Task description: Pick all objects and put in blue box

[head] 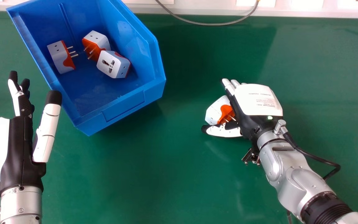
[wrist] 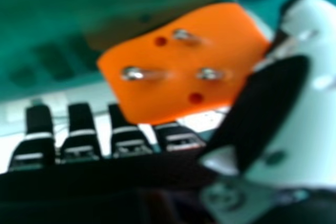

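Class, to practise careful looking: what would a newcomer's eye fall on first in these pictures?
Probably the big blue box at the head view's upper left, holding three plug adapters. Next, right of the box, a fourth adapter between the right hand's thumb and fingers. In the right hand view, its bright orange face with metal pins stands out.
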You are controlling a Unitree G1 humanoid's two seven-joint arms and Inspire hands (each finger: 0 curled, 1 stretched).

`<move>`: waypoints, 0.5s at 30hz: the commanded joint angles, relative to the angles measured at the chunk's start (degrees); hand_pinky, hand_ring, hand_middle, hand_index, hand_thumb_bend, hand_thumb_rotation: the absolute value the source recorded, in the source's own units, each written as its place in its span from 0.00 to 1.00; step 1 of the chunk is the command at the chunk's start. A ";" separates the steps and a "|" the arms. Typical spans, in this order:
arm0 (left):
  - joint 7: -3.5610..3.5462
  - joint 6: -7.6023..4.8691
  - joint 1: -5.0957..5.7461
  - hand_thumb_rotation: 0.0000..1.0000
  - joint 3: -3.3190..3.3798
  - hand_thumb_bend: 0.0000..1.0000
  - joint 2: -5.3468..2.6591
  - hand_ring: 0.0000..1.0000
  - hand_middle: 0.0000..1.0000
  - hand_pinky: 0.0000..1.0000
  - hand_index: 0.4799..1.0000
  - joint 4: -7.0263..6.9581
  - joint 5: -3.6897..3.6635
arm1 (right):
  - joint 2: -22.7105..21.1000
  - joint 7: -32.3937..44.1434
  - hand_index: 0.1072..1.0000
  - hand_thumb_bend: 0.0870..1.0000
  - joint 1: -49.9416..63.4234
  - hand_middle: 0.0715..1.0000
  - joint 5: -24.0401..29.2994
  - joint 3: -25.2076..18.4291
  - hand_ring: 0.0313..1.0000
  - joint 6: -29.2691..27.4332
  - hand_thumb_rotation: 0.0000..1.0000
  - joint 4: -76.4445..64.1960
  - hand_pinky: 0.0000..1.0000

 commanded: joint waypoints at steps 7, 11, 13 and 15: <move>0.22 0.21 0.71 1.00 0.36 0.69 0.07 1.00 1.00 0.97 1.00 -2.54 -0.20 | -0.30 -4.33 0.48 0.45 -3.38 0.44 0.72 0.02 0.39 -4.92 0.32 3.99 0.37; 0.15 0.08 0.75 1.00 0.39 0.71 0.15 1.00 1.00 0.97 1.00 -2.58 -0.29 | 0.02 -4.27 0.44 0.45 -4.36 0.35 2.19 -0.74 0.31 -6.71 0.22 5.85 0.28; 0.13 0.05 0.88 1.00 0.37 0.71 0.18 1.00 1.00 0.97 1.00 -2.75 -0.19 | 0.18 -3.73 0.42 0.45 -4.81 0.31 3.17 -1.04 0.26 -7.10 0.16 6.49 0.23; 0.11 0.05 1.08 1.00 0.38 0.71 0.21 1.00 1.00 0.97 1.00 -3.02 -0.10 | 0.22 -3.28 0.42 0.45 -5.11 0.29 3.90 -1.21 0.23 -7.48 0.14 6.82 0.20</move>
